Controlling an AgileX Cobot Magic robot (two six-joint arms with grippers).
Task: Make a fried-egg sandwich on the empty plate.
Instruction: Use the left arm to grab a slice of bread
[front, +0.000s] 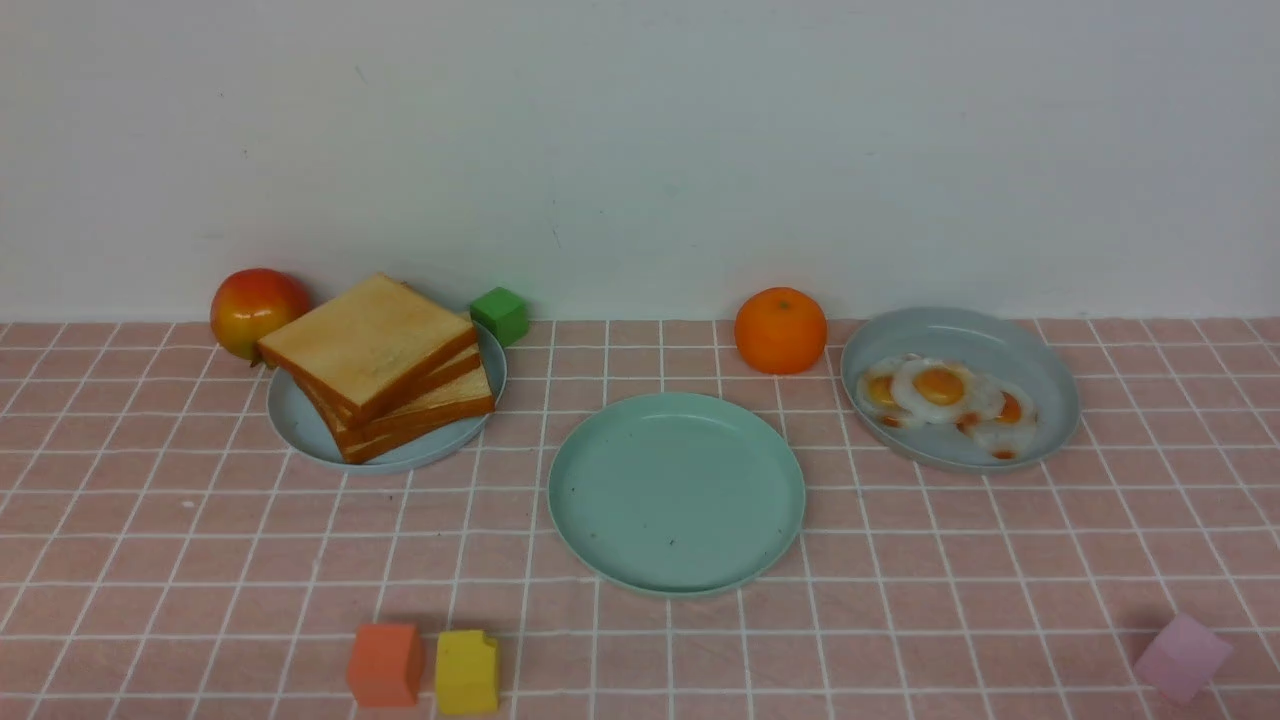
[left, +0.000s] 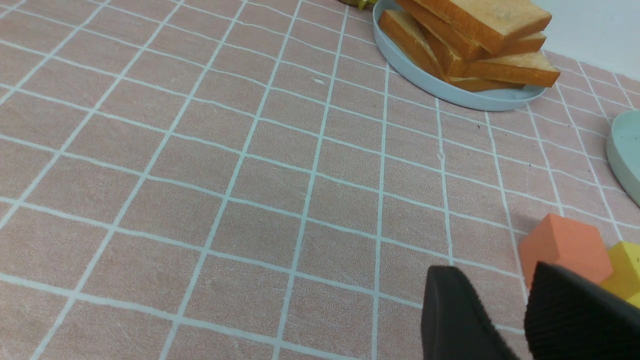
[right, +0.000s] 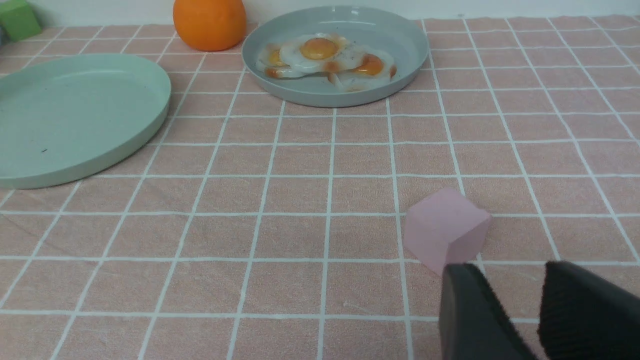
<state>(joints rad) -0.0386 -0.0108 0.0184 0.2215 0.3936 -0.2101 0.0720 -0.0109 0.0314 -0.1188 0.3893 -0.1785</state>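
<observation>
From the front, the green plate (front: 676, 495) sits bare in the middle of the table. The toast pile (front: 385, 365) is on its left and the eggs (front: 940, 390) are on its right.

At my left wrist, my left gripper (left: 497, 280) hangs low over the cloth, jaws a little apart and holding nothing. An orange block (left: 565, 250) is just beyond it, and the green plate's edge lies further off.

At my right wrist, my right gripper (right: 510, 272) is likewise parted and empty. A pink block (right: 445, 230) is just ahead, and the green plate lies well beyond.

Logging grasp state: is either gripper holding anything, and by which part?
Nothing is held. The left gripper and right gripper are both open, with only tablecloth showing between their fingers.
</observation>
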